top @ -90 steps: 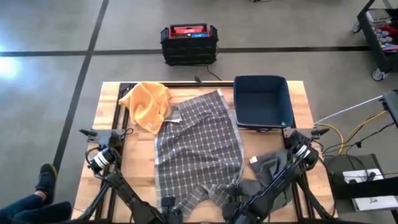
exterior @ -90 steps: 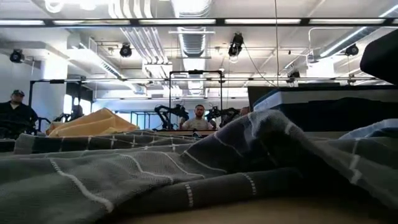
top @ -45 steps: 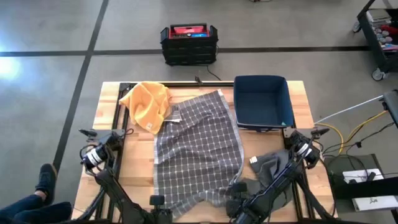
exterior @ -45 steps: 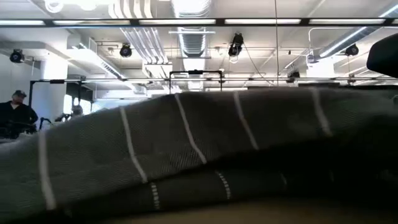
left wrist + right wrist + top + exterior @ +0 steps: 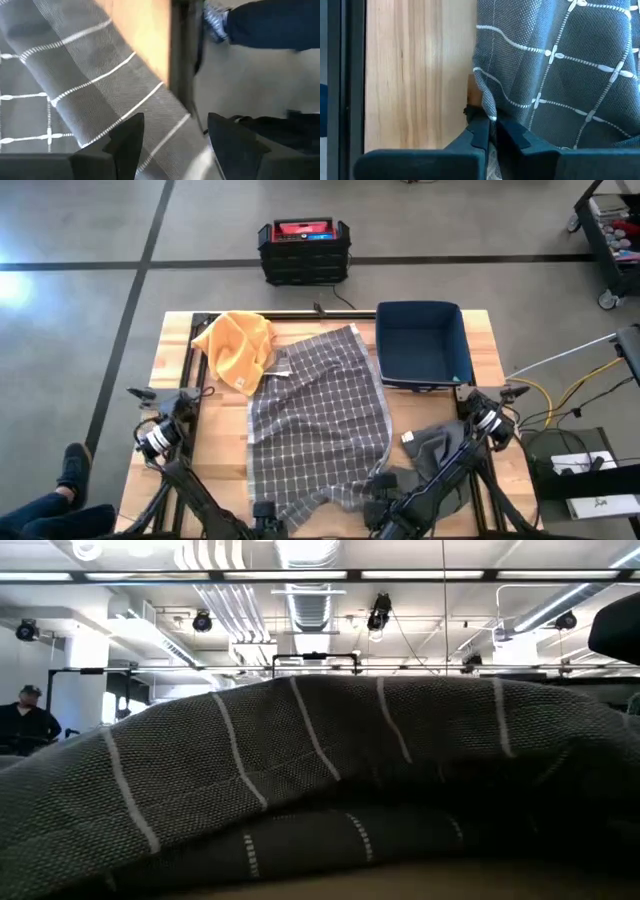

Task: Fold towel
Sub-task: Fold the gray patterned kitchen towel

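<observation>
A grey towel (image 5: 320,410) with a white grid lies spread on the wooden table, running from the far middle to the near edge. In the low view its near part (image 5: 320,770) bulges up and fills the picture. My right gripper (image 5: 380,488) is at the towel's near right corner and is shut on it (image 5: 490,125). My left gripper (image 5: 265,510) stands open over the towel's near left corner (image 5: 75,75), by the table's near edge; I cannot tell whether it touches the cloth. My right gripper pinches a raised fold at the towel's right edge (image 5: 487,112) between its two fingers, close to the near right corner. One layer or several, I cannot tell. The fingers come from above. The rest of the towel lies on the table.
A yellow cloth (image 5: 235,345) lies bunched at the far left, touching the towel. A dark blue bin (image 5: 420,345) stands at the far right. A darker grey cloth (image 5: 435,445) lies near the right edge. A person's shoe and leg (image 5: 70,470) show on the floor at the left.
The towel's near part has risen in front of the low camera and now hides the yellow cloth and the bin there. My right gripper has moved a little toward the table's far edge with the towel's near right corner.
</observation>
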`<act>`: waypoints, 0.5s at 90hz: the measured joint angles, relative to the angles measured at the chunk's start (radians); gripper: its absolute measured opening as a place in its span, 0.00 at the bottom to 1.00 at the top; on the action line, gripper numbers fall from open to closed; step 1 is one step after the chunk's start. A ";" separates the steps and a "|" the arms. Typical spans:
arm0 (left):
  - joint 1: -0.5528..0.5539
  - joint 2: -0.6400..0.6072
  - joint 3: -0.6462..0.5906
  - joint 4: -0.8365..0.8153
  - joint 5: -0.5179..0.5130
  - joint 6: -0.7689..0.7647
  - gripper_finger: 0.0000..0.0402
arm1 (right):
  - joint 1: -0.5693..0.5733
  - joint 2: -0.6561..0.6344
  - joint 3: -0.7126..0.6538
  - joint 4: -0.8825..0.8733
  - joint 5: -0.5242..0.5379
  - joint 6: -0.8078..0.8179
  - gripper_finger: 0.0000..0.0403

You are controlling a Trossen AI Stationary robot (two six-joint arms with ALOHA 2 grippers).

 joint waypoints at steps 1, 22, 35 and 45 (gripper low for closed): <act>0.000 0.003 0.000 0.000 -0.003 0.000 0.49 | 0.000 0.000 0.000 0.000 0.000 0.000 0.01; -0.002 0.045 0.002 -0.009 -0.020 -0.012 0.28 | 0.000 0.000 0.000 0.001 0.001 0.001 0.01; -0.004 0.031 0.001 -0.032 -0.013 -0.011 0.03 | 0.000 -0.004 -0.001 -0.001 0.001 0.010 0.01; -0.016 -0.006 0.014 -0.076 -0.009 -0.016 0.02 | 0.000 -0.025 0.012 -0.039 -0.020 0.012 0.00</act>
